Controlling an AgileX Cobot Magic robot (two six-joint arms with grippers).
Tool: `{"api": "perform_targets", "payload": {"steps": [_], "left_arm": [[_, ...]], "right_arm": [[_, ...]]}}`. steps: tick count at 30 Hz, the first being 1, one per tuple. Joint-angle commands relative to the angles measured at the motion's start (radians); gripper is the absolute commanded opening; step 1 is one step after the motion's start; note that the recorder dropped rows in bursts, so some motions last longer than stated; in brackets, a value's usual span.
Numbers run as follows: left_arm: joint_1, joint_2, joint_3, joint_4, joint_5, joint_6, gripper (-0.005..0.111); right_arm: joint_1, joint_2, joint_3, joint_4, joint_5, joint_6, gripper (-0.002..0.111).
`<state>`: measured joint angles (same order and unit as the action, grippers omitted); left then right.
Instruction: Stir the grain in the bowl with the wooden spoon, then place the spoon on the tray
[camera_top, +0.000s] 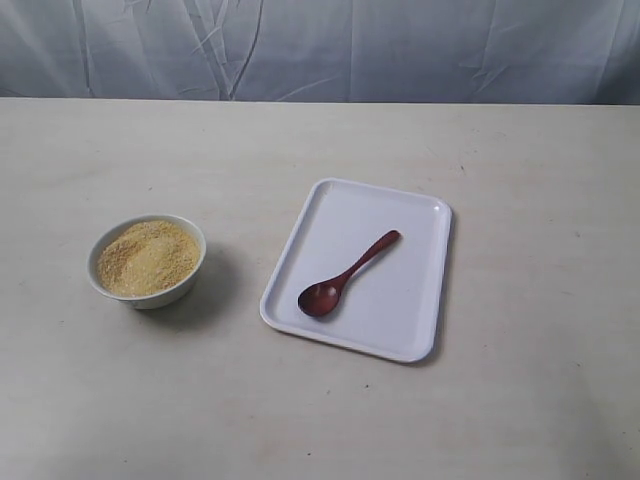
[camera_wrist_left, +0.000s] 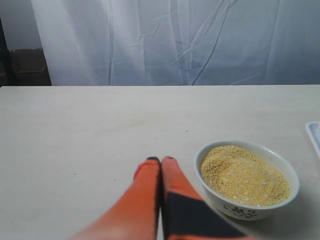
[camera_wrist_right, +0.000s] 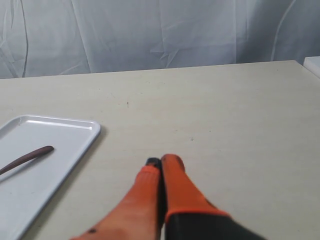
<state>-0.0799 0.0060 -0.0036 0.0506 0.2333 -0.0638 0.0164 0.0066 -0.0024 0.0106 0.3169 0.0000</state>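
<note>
**A:** While the exterior camera looks across the table (camera_top: 320, 420), where does everything lie?

**B:** The spoon (camera_top: 345, 277) lies slantwise on the tray (camera_top: 400, 300). The bowl (camera_top: 165, 295) stands apart to the left, full of grain (camera_top: 148, 257).

**A:** Left wrist camera?

**B:** The left gripper (camera_wrist_left: 160, 160) has its orange fingers pressed together, holding nothing, over bare table just beside the bowl.

**A:** Right wrist camera?

**B:** The right gripper (camera_wrist_right: 161, 161) is likewise closed and empty, near the tray's corner. Only the spoon's handle shows on the tray.
</note>
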Motion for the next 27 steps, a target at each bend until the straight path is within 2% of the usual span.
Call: {"api": "perform_targets", "payload": {"steps": [1,11,16,27], "left_arm": [[0.003,-0.006,0.004,0.005,0.007,-0.005,0.000],[0.003,-0.006,0.004,-0.020,0.000,-0.003,0.000],[0.003,-0.006,0.004,-0.106,0.000,0.092,0.000],[0.003,-0.006,0.004,-0.099,0.000,0.090,0.000]], "right_arm": [[-0.005,-0.007,0.002,-0.002,-0.011,0.000,0.000],[-0.005,-0.007,0.002,-0.002,-0.011,0.000,0.000],[-0.005,-0.007,0.002,-0.002,-0.011,0.000,0.000],[-0.005,-0.007,0.002,0.000,-0.011,0.000,0.000]]}}
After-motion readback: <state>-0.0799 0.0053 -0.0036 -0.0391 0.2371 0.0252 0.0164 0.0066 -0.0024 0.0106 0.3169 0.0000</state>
